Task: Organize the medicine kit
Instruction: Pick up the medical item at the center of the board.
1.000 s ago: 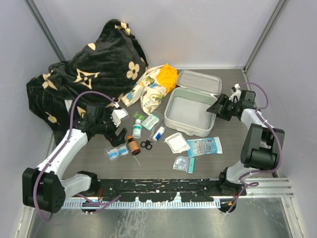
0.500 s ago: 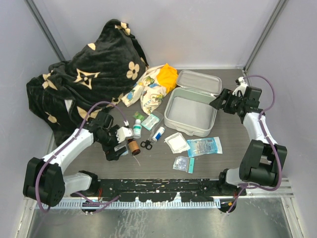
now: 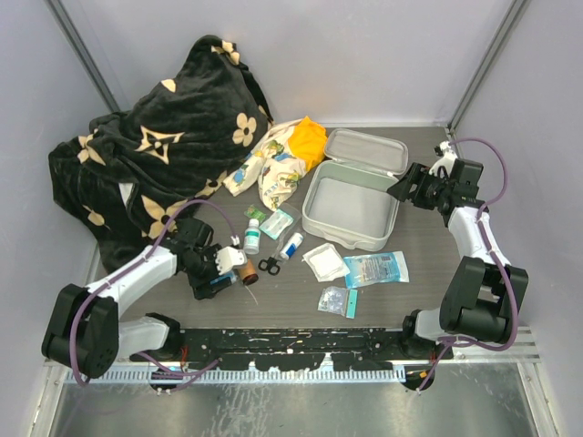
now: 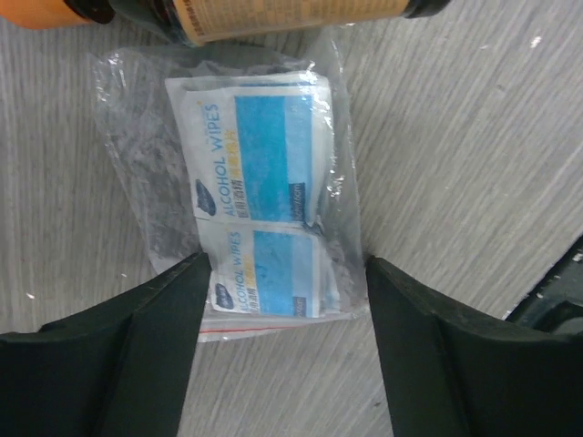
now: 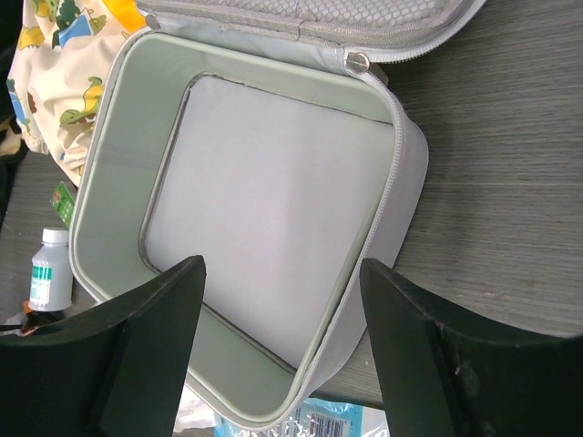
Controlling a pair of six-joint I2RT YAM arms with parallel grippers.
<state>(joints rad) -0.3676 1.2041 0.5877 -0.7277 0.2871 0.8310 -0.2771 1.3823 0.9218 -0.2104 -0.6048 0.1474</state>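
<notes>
Left gripper, in the top external view, is lowered to the grey wood-grain tabletop beside a brown glass bottle. The right gripper hovers at the right edge of the medicine kit, a pale grey rounded-square zip case that lies open near the table's centre with its hinged lid folded back. A floral-and-orange cloth bundle lies just left of the case.

In the left wrist view, the left gripper's jaws stand well apart on either side of a clear plastic bag of blue-and-white alcohol wipes. The bag lies flat on the table. Whether the fingers press it cannot be told.

In the right wrist view, the right gripper has its jaws spread wide and holds nothing. It hangs above the case's empty interior. A small white bottle lies outside the case wall.
</notes>
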